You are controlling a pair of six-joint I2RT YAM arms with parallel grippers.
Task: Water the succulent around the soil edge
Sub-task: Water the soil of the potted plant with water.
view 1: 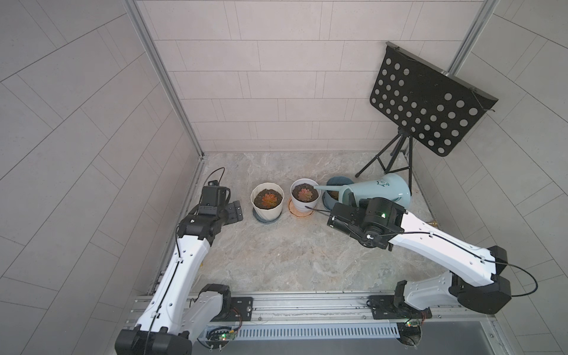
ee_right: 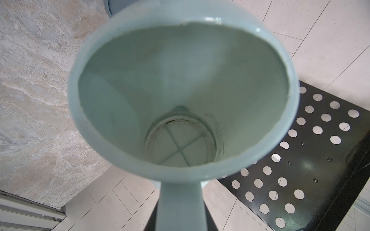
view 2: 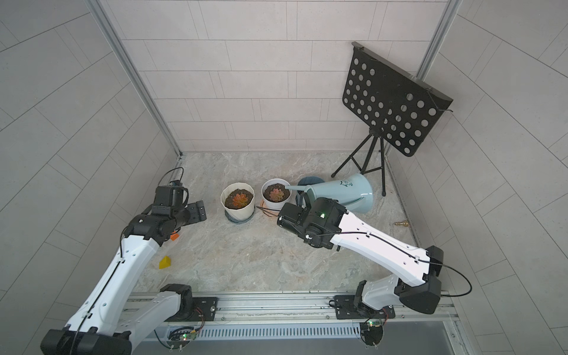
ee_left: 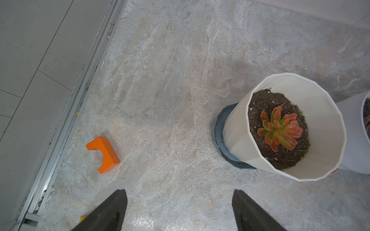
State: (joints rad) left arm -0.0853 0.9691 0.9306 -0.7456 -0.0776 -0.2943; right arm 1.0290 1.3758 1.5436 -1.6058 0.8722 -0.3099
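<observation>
The watering can [view 1: 381, 190] hangs tipped, its spout [view 1: 330, 187] reaching over the soil edge of the round white pot [view 1: 302, 206], just beside the succulent [view 1: 305, 193]. It looks like stiff, smooth, light plastic whose weight will shift as it pours, so I judge the handle [ee_right: 180, 200] the safest hold. My right gripper [view 1: 353, 201] is clamped there. My left gripper [ee_left: 180, 200] stands spread and empty near the faceted pot [ee_left: 238, 136].

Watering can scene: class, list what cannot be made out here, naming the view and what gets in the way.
- Water at the spout tip: too small in both top views.
- Right claw: hidden under its wrist in both top views.
- Blue-grey pot: contents mostly covered by the watering can in both top views.
- Round white pot: cut off by the frame edge, left wrist view.
</observation>
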